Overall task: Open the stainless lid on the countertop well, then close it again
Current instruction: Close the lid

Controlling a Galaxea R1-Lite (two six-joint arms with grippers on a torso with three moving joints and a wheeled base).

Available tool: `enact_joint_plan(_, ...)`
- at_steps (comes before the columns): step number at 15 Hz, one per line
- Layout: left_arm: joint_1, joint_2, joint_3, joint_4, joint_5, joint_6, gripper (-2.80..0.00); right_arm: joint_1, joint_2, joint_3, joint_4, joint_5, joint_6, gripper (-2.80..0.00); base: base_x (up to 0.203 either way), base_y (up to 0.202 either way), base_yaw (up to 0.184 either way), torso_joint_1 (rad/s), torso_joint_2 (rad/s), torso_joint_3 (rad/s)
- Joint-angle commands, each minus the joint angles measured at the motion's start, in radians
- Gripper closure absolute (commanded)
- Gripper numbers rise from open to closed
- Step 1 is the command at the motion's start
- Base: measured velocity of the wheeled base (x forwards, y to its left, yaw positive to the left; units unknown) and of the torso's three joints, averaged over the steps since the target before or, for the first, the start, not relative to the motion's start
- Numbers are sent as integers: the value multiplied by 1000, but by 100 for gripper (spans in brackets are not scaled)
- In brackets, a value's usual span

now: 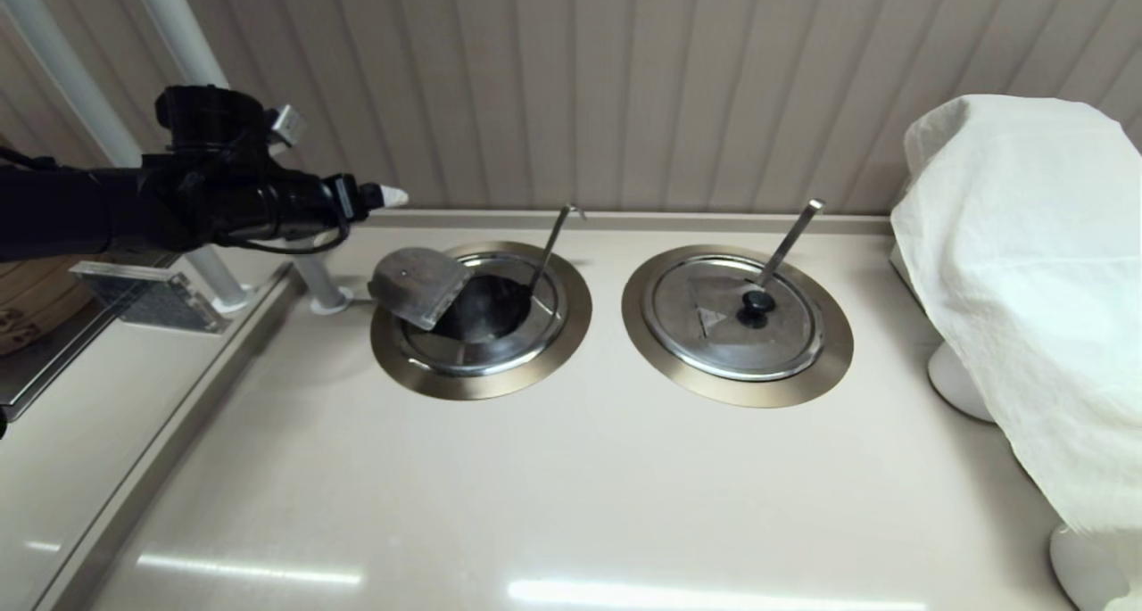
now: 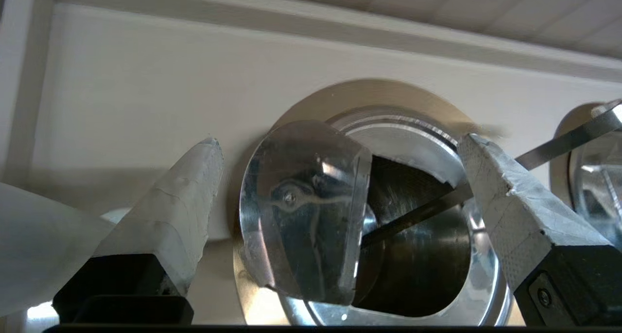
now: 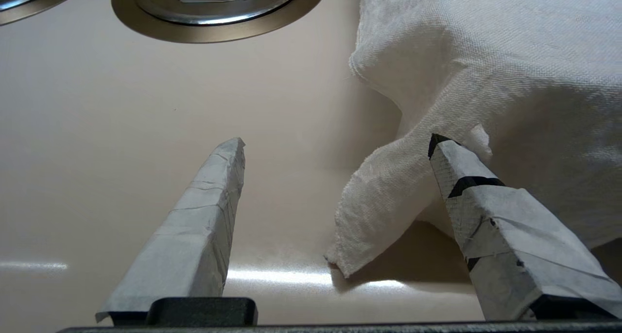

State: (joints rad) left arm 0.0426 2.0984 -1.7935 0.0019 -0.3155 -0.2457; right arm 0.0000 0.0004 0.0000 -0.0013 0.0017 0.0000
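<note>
The stainless lid (image 1: 417,283) stands tilted up on the left rim of the countertop well (image 1: 482,381), leaving the dark inside uncovered. Its underside with a centre screw (image 2: 296,211) faces my left wrist camera, so the black knob is hidden. The thin hook-tipped rod (image 1: 550,245) leans out of the well toward the back wall. My left gripper (image 1: 393,197) hovers above and to the left of the lid, open (image 2: 340,139), its fingers wide apart and touching nothing. My right gripper (image 3: 337,141) is open low over the counter beside a white cloth, out of the head view.
The twin lid (image 1: 736,315) lies closed on the right ring with its black knob (image 1: 790,236). A white cloth (image 1: 1026,281) covers something at the right edge. A white post (image 1: 326,294) and a steel-edged ledge (image 1: 178,415) border the left.
</note>
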Motion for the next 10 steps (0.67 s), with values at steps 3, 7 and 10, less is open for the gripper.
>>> enact_joint_plan(3, 8, 110, -33, 16, 1, -9, -280, 0, 0, 0, 0, 0, 0, -280, 0, 0, 0, 0, 0, 0)
enact_joint_plan(7, 5, 137, -37, 15, 4, -7, -280, 0, 0, 0, 0, 0, 0, -280, 0, 0, 0, 0, 0, 0)
enact_joint_plan(10, 0, 144, -37, 16, 3, -7, -280, 0, 0, 0, 0, 0, 0, -280, 0, 0, 0, 0, 0, 0)
